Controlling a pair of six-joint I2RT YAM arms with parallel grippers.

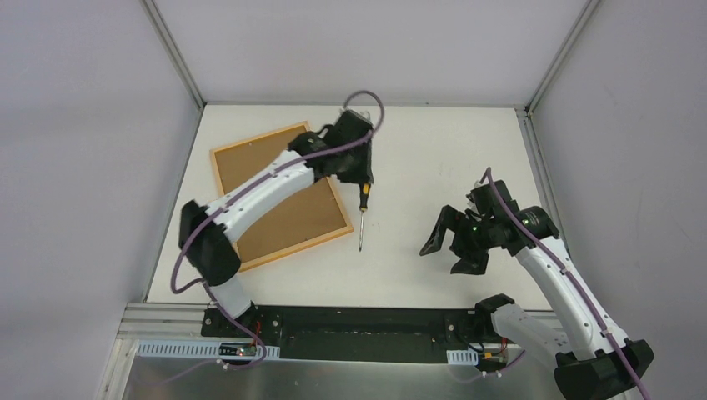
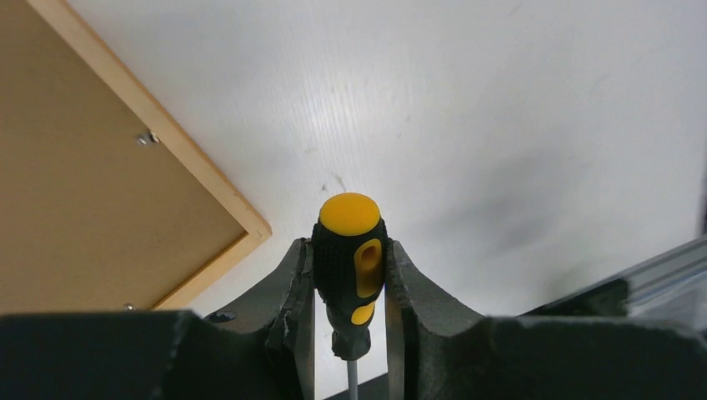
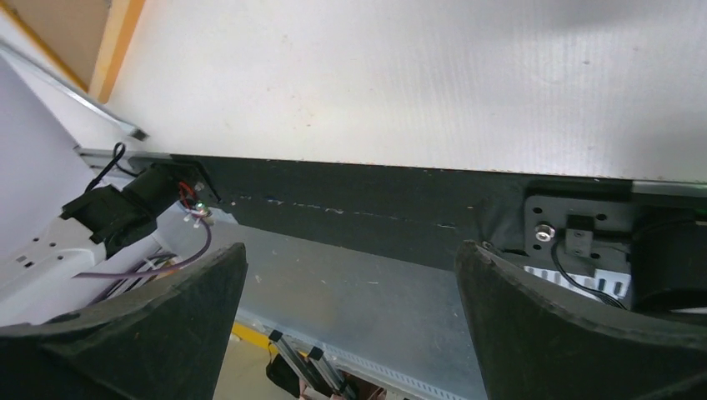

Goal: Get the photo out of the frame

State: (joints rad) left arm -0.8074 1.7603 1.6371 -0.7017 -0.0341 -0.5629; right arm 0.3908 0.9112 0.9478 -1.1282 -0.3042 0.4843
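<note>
Orange-edged rectangular wooden picture frame [image 2: 185, 150] lies face down, far left: stiff, light, best held by its rim. Left gripper [image 2: 348, 250] clamps a black-and-yellow screwdriver [image 2: 350, 283]; right gripper [image 3: 350, 321] gapes, empty.

White matte table [image 1: 433, 158], faint scuffs and grey specks visible up close. On left half: frame [image 1: 258, 137] lying flat, back side up, skewed to the table edges. Pale wood border around brown backing board [image 1: 254, 167], small metal tabs [image 2: 147, 138] at inner edge. Just right of frame's right edge: screwdriver [image 1: 362, 218], black-and-yellow handle, shaft pointing toward near edge. Contact with surface cannot be told.
</note>
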